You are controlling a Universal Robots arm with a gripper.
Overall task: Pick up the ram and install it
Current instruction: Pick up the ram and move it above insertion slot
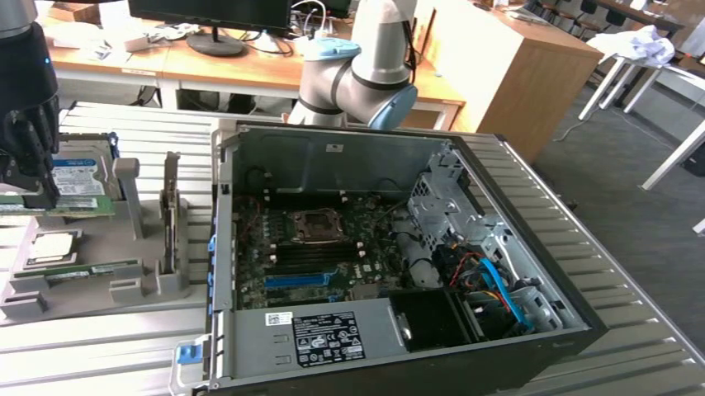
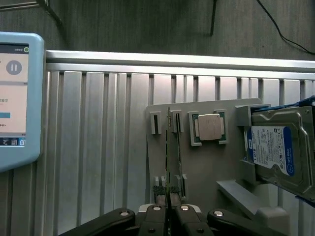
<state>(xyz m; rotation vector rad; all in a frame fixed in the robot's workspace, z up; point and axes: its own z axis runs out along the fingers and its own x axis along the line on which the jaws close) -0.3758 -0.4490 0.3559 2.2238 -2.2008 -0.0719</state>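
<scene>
- At the bench's edge on the exterior view's left, the gripper (image 1: 39, 196) (image 2: 170, 200) hangs over a grey parts fixture (image 1: 105, 297) (image 2: 202, 172) that rests on the ribbed metal bench (image 1: 111, 351) (image 2: 98, 147).
- Its jaws are clenched on the ram (image 1: 72, 205) (image 2: 169, 147), a thin green stick pinched near one end. From the wrist camera it is seen edge-on, running straight out from between the fingertips across the fixture.
- The ram lies level in the exterior view, in front of the hard drive (image 1: 78, 177) (image 2: 275, 147). It is lifted well clear of its slot.
- A square silver processor (image 1: 49, 247) (image 2: 209, 127) sits flat in its recess on the fixture, between the ram and the hard drive in the wrist view.
- A dark expansion card (image 1: 171, 206) stands upright on the fixture's side nearest the case.
- Another green strip (image 1: 94, 270) lies low along the fixture's near side, possibly a second stick.
- The open computer case (image 1: 330, 157) lies on its side near the bench's middle, well apart from the gripper, with the motherboard (image 1: 319, 264) and its bare processor socket (image 1: 314, 224) exposed.
- The arm (image 1: 369, 78) rises behind the case's far wall.
- A blue-framed touchscreen (image 2: 15, 98) shows beside the bench in the wrist view.
</scene>
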